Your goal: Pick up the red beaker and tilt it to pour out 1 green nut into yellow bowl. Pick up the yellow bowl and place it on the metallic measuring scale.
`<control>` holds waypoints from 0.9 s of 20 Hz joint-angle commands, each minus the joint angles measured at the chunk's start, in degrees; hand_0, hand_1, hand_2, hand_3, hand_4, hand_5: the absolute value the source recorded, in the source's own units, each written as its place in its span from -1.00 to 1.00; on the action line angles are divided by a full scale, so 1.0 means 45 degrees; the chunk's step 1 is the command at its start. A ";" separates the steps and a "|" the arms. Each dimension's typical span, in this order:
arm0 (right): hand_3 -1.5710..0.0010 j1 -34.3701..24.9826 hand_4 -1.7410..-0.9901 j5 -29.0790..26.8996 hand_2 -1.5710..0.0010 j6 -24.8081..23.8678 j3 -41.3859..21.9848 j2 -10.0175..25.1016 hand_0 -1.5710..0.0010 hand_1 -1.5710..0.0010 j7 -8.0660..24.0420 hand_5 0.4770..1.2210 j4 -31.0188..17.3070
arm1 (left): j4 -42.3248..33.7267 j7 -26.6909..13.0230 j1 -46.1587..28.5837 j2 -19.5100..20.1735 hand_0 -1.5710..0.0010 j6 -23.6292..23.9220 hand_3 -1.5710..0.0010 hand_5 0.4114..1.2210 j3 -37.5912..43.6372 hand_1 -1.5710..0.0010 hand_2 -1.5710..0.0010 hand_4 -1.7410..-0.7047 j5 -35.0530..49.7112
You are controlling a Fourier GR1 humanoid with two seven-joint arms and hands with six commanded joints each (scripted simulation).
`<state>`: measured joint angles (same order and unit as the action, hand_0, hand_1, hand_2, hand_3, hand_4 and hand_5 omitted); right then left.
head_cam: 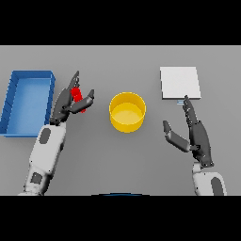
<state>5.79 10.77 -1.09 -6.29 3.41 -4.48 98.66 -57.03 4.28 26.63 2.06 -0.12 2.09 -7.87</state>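
Observation:
The red beaker point(77, 97) stands on the table left of centre, mostly hidden behind my left hand point(67, 100). The hand's fingers reach up on the beaker's left and its thumb lies on the right, spread around it without closing. The yellow bowl point(127, 112) stands in the middle of the table; I see no nut in it. The metallic measuring scale point(180, 83), a flat pale square plate, lies at the back right. My right hand point(195, 132) is open, fingers straight, just below the scale and right of the bowl, touching neither.
A blue rectangular bin point(27, 100) stands at the far left, close to my left arm.

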 commanded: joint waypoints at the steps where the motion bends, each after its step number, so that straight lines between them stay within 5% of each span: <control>1: 1.00 -0.0138 0.19 -0.0002 1.00 -0.0050 0.0068 0.0029 1.00 1.00 0.0010 -0.45 -0.0037 | 0.0148 0.0193 0.0040 -0.0120 1.00 0.0090 0.99 -0.16 0.0044 1.00 0.96 -0.32 0.0025; 3: 1.00 0.0102 0.20 0.0081 1.00 -0.0043 -0.0011 0.0027 1.00 1.00 -0.0027 -0.44 0.0056 | 0.0293 0.0191 0.0183 -0.0256 0.68 0.0320 0.72 -0.05 0.0270 0.65 0.61 -0.43 0.0185; 5: 1.00 -0.0068 0.21 0.0092 1.00 -0.0076 -0.0050 -0.0077 1.00 1.00 0.0132 -0.45 -0.0040 | 0.0696 0.0080 0.0433 -0.0369 0.13 0.0812 0.10 0.33 0.0410 0.11 0.09 -0.42 0.0046; 8: 1.00 -0.0029 0.20 0.0036 1.00 -0.0066 0.0057 0.0023 1.00 1.00 0.0143 -0.44 -0.0036 | 0.0883 0.0595 0.0515 -0.0434 -0.42 0.1182 -0.44 0.66 0.0303 -0.43 -0.44 -0.43 -0.0472; 12: 1.00 -0.0051 0.17 -0.0016 1.00 0.0089 -0.0073 -0.0076 1.00 1.00 -0.0161 -0.45 -0.0177 | 0.1032 0.1117 0.0639 -0.0712 -0.76 0.1513 -0.77 0.77 0.0456 -0.77 -0.77 -0.64 -0.0547; 18: 1.00 -0.0203 0.30 0.0455 1.00 -0.0106 -0.0207 -0.0076 1.00 1.00 -0.0362 -0.49 -0.0524 | 0.0005 0.1149 0.0624 -0.0418 -0.94 0.1688 -0.94 0.70 0.0154 -0.94 -0.94 -0.90 -0.0156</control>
<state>4.87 12.82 -1.55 -7.23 3.04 -6.08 96.30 -57.03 9.63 29.46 0.18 7.40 2.79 -8.43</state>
